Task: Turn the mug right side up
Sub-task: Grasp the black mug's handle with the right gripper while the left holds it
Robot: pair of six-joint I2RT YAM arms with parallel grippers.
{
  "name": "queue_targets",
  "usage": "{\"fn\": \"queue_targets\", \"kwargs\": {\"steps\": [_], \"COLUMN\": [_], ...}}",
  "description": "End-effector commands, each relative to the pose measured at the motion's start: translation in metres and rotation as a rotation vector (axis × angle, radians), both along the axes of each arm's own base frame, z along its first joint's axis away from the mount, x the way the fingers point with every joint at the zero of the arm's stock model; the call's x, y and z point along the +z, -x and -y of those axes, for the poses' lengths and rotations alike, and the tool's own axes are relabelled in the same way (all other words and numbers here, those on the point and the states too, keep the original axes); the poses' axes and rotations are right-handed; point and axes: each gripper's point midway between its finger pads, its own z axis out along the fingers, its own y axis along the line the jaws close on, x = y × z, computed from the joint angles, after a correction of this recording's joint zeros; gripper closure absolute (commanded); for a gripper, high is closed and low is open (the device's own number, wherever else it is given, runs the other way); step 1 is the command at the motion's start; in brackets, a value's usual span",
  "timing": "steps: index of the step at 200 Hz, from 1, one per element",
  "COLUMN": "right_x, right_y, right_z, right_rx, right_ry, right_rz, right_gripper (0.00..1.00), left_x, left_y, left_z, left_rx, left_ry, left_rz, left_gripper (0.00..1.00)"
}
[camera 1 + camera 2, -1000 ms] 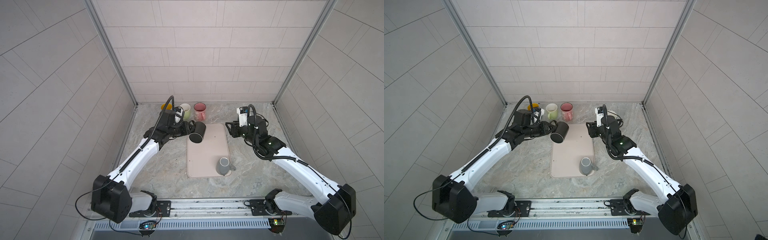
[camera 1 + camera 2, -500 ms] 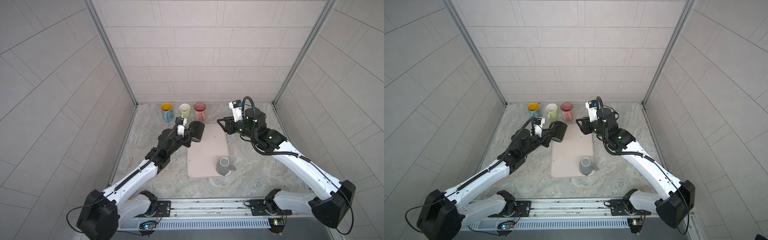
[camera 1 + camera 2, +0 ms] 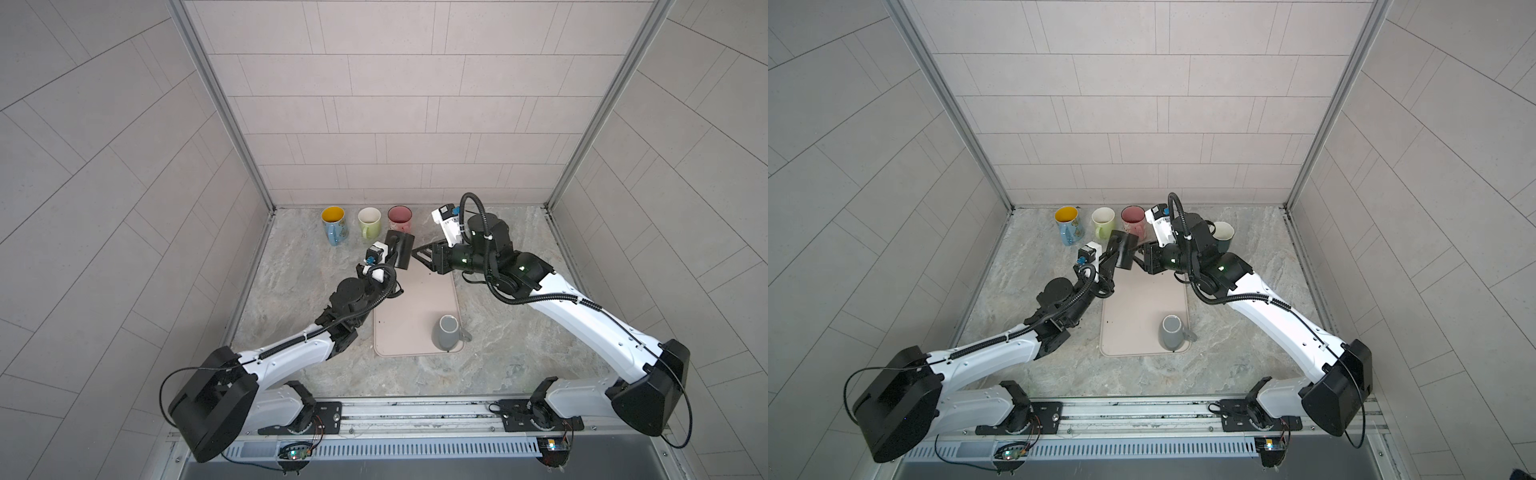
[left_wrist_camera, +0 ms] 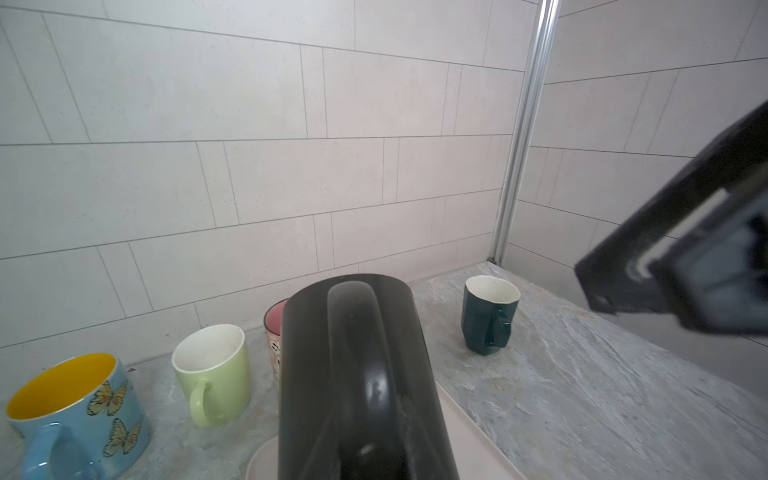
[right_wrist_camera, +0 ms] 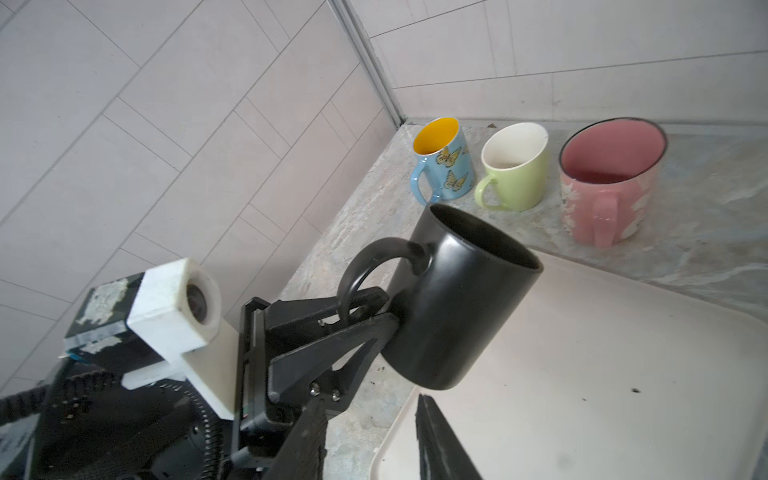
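A black mug (image 3: 401,251) (image 3: 1124,251) hangs in the air above the far left corner of the beige mat (image 3: 415,316). It is tilted, with its mouth facing up toward the back wall (image 5: 461,299). My left gripper (image 3: 391,259) (image 5: 365,316) is shut on the mug's handle; in the left wrist view the mug (image 4: 353,374) hides the jaws. My right gripper (image 3: 417,257) (image 5: 368,399) is open just to the right of the mug, about level with it, with nothing between its fingers.
A blue butterfly mug (image 3: 333,226), a green mug (image 3: 369,222) and a pink mug (image 3: 400,218) stand upright along the back wall. A dark teal mug (image 3: 1223,235) stands behind my right arm. A grey mug (image 3: 446,336) stands on the mat's near right part.
My left arm has swung the black mug from lying sideways to tilted with its mouth upward. My right gripper has moved left, close to the mug, and its jaws have narrowed.
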Motion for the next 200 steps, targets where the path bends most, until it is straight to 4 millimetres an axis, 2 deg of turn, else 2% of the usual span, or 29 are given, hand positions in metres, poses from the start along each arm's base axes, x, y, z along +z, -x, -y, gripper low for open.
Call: {"fn": "queue_targets", "kwargs": {"steps": [1, 55, 98, 142, 200], "right_x": [0.023, 0.038, 0.046, 0.046, 0.033], "right_y": [0.003, 0.001, -0.002, -0.005, -0.008], "right_z": [-0.010, -0.028, -0.038, -0.045, -0.046], "right_rx": [0.051, 0.139, 0.184, 0.212, 0.198], "right_ry": [-0.146, -0.346, -0.426, -0.470, -0.437], "right_rz": [-0.032, -0.106, -0.135, -0.167, -0.194], "right_gripper": [0.63, 0.63, 0.63, 0.63, 0.64], "left_x": [0.071, 0.078, 0.078, 0.079, 0.082], "left_y": [0.015, 0.024, 0.028, 0.030, 0.032], "left_z": [-0.015, -0.012, -0.006, -0.002, -0.003], "left_rx": [0.064, 0.088, 0.078, 0.066, 0.071], "left_ry": [0.143, 0.153, 0.157, 0.158, 0.156], "left_rz": [0.241, 0.295, 0.308, 0.310, 0.319], "left_gripper": [1.00, 1.00, 1.00, 1.00, 1.00]}}
